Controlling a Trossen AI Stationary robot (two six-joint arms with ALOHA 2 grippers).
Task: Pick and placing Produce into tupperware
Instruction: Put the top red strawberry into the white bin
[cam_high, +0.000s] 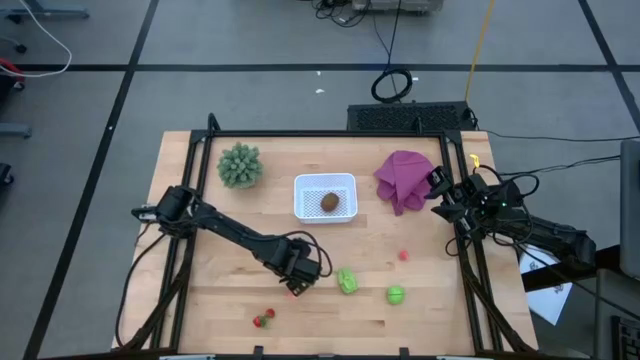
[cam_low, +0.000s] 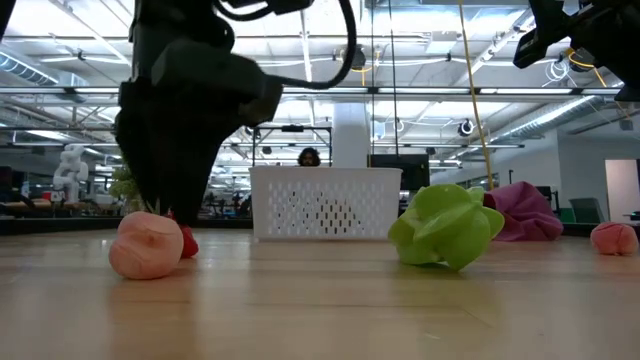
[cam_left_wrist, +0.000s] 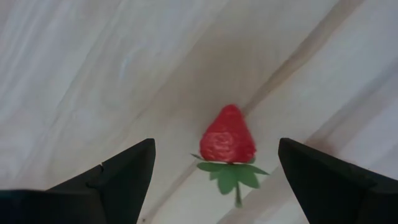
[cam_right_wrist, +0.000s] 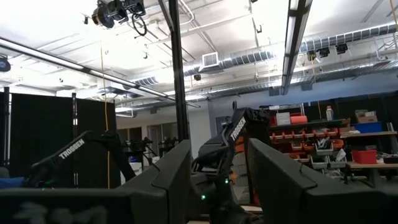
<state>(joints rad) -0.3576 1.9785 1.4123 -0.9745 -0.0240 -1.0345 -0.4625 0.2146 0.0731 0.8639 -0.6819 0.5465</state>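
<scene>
Low view: left hand comes down from above at left, dark fingers pointing at the table, spread state not readable here. A pink round piece sits at its tip, a red bit just behind. White perforated tupperware stands mid-table. Bright green piece right of it (tilted), purple cloth behind, another pink piece far right.
</scene>
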